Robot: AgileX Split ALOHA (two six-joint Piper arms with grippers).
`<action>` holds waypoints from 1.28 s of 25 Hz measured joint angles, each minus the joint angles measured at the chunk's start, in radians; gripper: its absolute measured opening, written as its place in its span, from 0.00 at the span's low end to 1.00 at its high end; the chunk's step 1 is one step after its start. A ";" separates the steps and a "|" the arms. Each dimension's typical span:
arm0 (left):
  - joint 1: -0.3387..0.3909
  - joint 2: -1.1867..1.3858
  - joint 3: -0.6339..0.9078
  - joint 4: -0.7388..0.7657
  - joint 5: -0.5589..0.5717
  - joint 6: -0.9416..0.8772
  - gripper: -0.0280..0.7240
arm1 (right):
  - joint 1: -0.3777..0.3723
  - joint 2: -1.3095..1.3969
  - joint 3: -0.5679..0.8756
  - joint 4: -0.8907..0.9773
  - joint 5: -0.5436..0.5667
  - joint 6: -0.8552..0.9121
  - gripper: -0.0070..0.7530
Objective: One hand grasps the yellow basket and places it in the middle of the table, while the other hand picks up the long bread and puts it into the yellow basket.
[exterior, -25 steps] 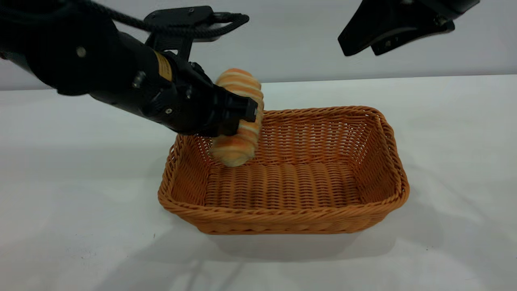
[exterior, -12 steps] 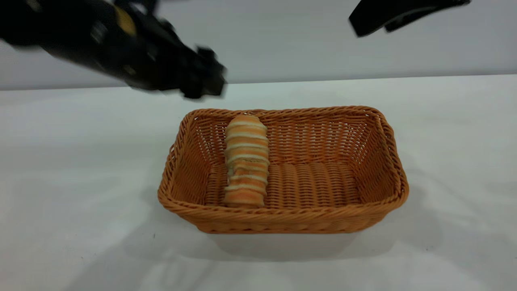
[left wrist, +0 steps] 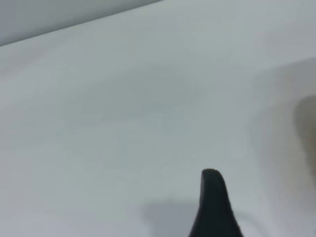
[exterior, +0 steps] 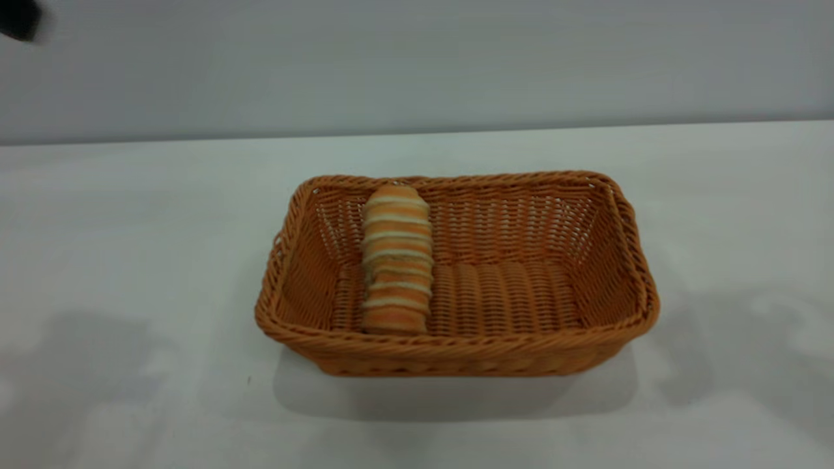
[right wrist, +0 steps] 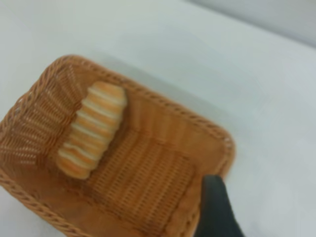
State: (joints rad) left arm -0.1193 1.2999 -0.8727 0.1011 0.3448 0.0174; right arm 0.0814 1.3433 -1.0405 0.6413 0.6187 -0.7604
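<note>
The orange-brown basket stands in the middle of the table. The long bread lies inside it at its left end, reaching from the near wall up the far wall. The right wrist view shows the basket and the bread from above. One black finger of my right gripper hangs over the basket's rim, clear of it. A dark bit of my left arm shows at the exterior view's top left corner. One finger of my left gripper hangs over bare table. Both grippers are empty.
White tabletop lies on every side of the basket. A grey wall runs behind the table's far edge. Soft shadows of the arms fall on the table at the near left and near right.
My left gripper let go of the bread, which dropped into the basket, then pulled away up and to the left. My right gripper rose out of the exterior view.
</note>
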 joint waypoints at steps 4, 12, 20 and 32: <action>0.064 -0.169 0.008 0.002 0.117 0.026 0.78 | -0.015 -0.098 0.000 -0.058 0.042 0.040 0.73; 0.067 -0.470 0.016 -0.003 0.362 0.030 0.78 | -0.014 -0.320 0.000 -0.299 0.167 0.305 0.73; 0.067 -0.695 0.016 -0.004 0.671 -0.017 0.78 | -0.014 -0.548 0.001 -0.398 0.372 0.447 0.73; 0.046 -1.010 0.176 -0.063 0.817 -0.037 0.78 | 0.020 -0.855 0.100 -0.420 0.581 0.526 0.73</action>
State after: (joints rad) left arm -0.0730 0.2902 -0.6967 0.0376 1.1615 -0.0200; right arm 0.1009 0.4881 -0.9402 0.2210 1.2000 -0.2347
